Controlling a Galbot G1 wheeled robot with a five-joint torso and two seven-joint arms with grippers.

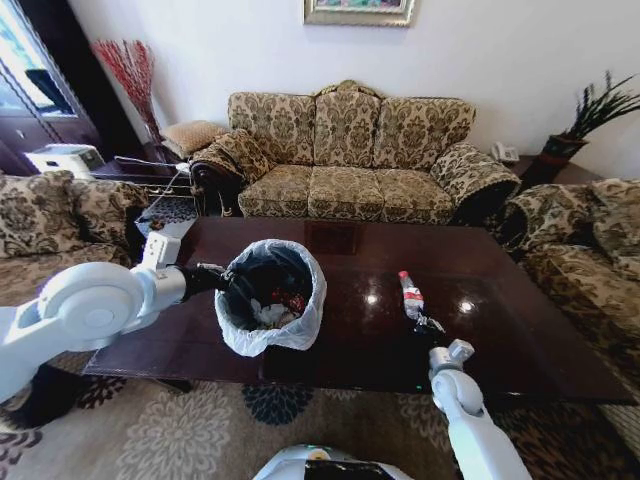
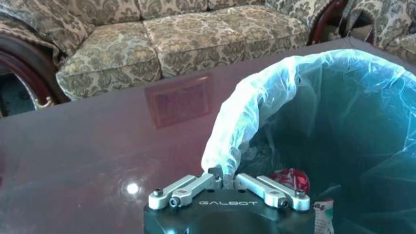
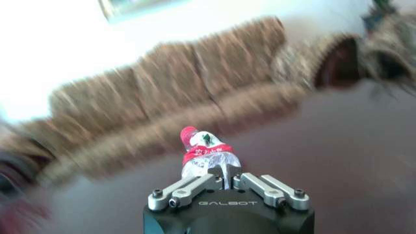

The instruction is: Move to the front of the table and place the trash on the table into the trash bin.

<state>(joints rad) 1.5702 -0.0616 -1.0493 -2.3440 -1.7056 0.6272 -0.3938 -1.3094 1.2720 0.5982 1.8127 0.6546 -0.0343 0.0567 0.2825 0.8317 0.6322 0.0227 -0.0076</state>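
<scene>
— Where was the clear plastic bottle (image 1: 411,297), and which way did it run?

— It was held over the dark wooden table (image 1: 520,330) by the right gripper (image 1: 429,325). Its long axis ran away from that gripper toward the sofa (image 1: 345,150), red cap at the far end, base nearest the fingers. In the right wrist view the bottle (image 3: 206,158) showed its red label, and the gripper (image 3: 225,173) had its fingers drawn together on the bottle's near end.

— And the trash bin?

— The trash bin (image 1: 270,300) stood on the table well off to the right gripper's left, its white bag folded over the rim. The left gripper (image 1: 213,278) was at the bin's edge; in the left wrist view that gripper (image 2: 224,178) had its fingers pinched closed on the bag's rim (image 2: 224,146).

— Anything inside?

— A crushed red can (image 2: 291,179) and a wrapper scrap (image 2: 323,214) lay at the bottom, just past the left gripper's fingers.
</scene>
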